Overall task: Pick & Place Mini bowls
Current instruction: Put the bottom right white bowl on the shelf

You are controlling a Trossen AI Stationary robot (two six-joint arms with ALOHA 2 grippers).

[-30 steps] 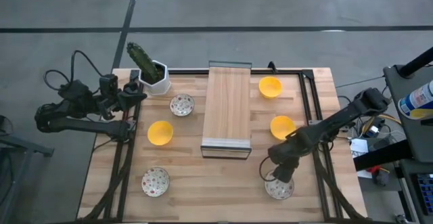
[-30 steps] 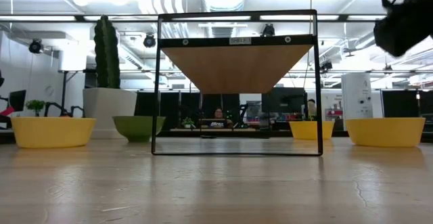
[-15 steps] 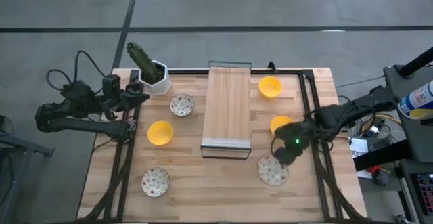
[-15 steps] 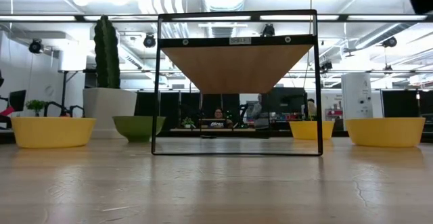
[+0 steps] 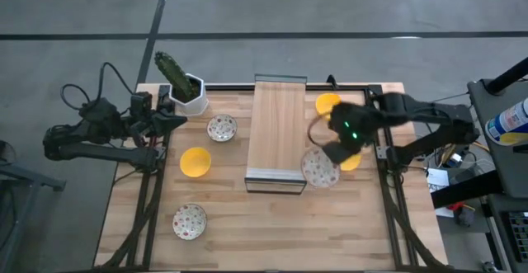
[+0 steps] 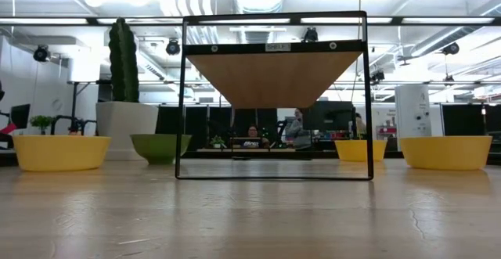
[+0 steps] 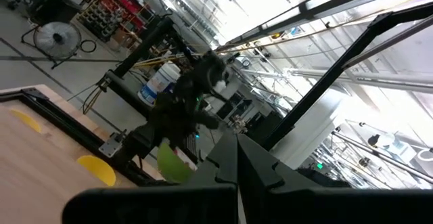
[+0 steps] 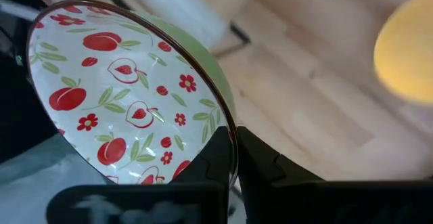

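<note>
Lifted off the table's near right part, the patterned bowl [image 5: 319, 168] now hangs pinched by its rim in the right gripper [image 8: 235, 158], just beside the wooden shelf [image 5: 277, 133]; placing it there looks next.

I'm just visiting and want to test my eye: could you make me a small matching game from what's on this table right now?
Things:
1. right gripper
2. left gripper
3. cactus planter
4. wooden shelf

Places or states:
A. stands in the table's far left corner
B. lifted above the table, pinching the rim of a patterned bowl
C. runs down the middle of the table
D. waits at the table's left edge, holding nothing

Pairs: 1-B, 2-D, 3-A, 4-C
</note>
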